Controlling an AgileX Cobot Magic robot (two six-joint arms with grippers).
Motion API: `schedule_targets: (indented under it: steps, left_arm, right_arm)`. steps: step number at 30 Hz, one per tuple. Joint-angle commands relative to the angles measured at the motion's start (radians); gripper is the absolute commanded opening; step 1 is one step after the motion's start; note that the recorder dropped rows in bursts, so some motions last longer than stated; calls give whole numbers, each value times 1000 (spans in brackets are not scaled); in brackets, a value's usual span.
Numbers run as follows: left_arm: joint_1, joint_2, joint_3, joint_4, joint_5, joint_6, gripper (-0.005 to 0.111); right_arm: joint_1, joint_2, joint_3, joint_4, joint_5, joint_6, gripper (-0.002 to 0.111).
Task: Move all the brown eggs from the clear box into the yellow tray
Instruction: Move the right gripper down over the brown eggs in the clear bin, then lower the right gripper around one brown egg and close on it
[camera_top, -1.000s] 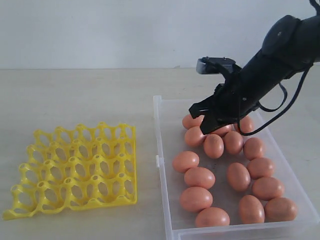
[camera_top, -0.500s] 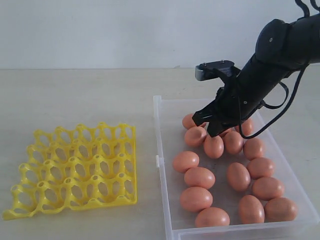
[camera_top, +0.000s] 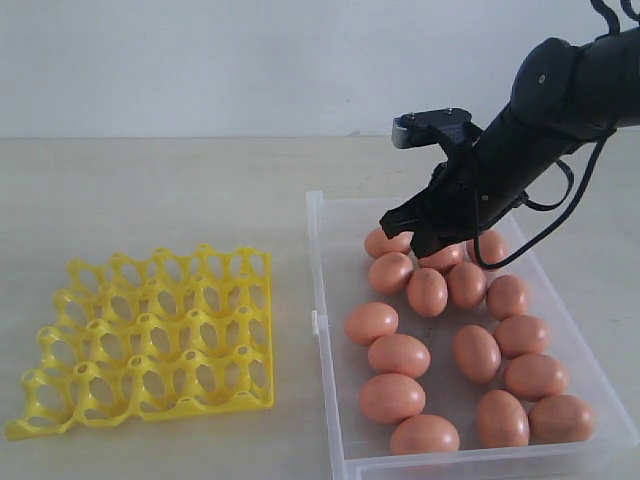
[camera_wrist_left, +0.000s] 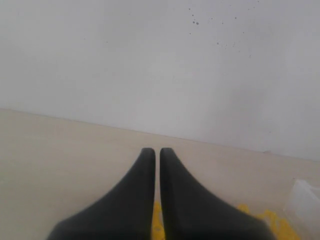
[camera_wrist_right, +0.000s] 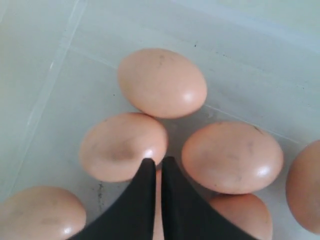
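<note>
The brown eggs (camera_top: 399, 354) are all lying in the clear box (camera_top: 318, 290), sixteen by my count, none of them in the yellow tray (camera_top: 150, 335). Looking across the pale table (camera_top: 150, 190), the box is sitting at about four o'clock and the tray at about eight o'clock, the two near each other but not touching. Inside the box the eggs are crowding toward the twelve o'clock end, with a looser scatter running down toward six o'clock, some touching their neighbours.

The right gripper (camera_top: 405, 232) is hanging over the eleven o'clock corner of the box, its black arm slanting in from two o'clock. Its fingers are pressed together and holding nothing. From its own wrist camera, the right gripper (camera_wrist_right: 155, 162) is pointing its joined tips down at the gap between two eggs, one egg (camera_wrist_right: 122, 146) on one side and another egg (camera_wrist_right: 231, 156) on the other, with a third egg (camera_wrist_right: 161, 82) just beyond; I cannot tell whether the tips are touching either shell.

The left gripper (camera_wrist_left: 156, 150) is not showing in the room view. Its wrist camera is showing its fingers clenched with only a thin slit between them, empty, aimed at the white wall (camera_wrist_left: 150, 60), with a bit of the yellow tray (camera_wrist_left: 270, 220) beneath it.
</note>
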Motion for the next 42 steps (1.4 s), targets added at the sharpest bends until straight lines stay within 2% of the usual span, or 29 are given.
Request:
schedule_targets:
  steps: [1, 3, 5, 10, 12, 25, 31, 38, 42]
  left_arm:
    - [-6, 4, -4, 0, -9, -1, 4]
    - [-6, 4, -4, 0, -9, -1, 4]
    - [-6, 4, -4, 0, -9, -1, 4]
    - [-6, 4, -4, 0, -9, -1, 4]
    - [-6, 4, -4, 0, -9, -1, 4]
    - [-6, 4, -4, 0, -9, -1, 4]
    - [-6, 4, -4, 0, -9, -1, 4]
    - [-6, 4, -4, 0, -9, -1, 4]
    - [-6, 4, -4, 0, -9, -1, 4]
  right_arm:
    - [-1, -3, -4, -19, 36, 14, 0]
    - [-1, -3, -4, -22, 43, 16, 3]
    - [-1, -3, -4, -22, 43, 16, 12]
    - [-1, -3, -4, -17, 54, 21, 54]
    - [-1, -1, -4, -16, 62, 49, 63]
    - [-1, 12, 1, -22, 127, 186, 63]
    - [-1, 84, 1, -32, 123, 214, 63]
    - [-1, 95, 1, -100, 35, 303, 63]
    - [-1, 95, 1, -100, 65, 315, 63]
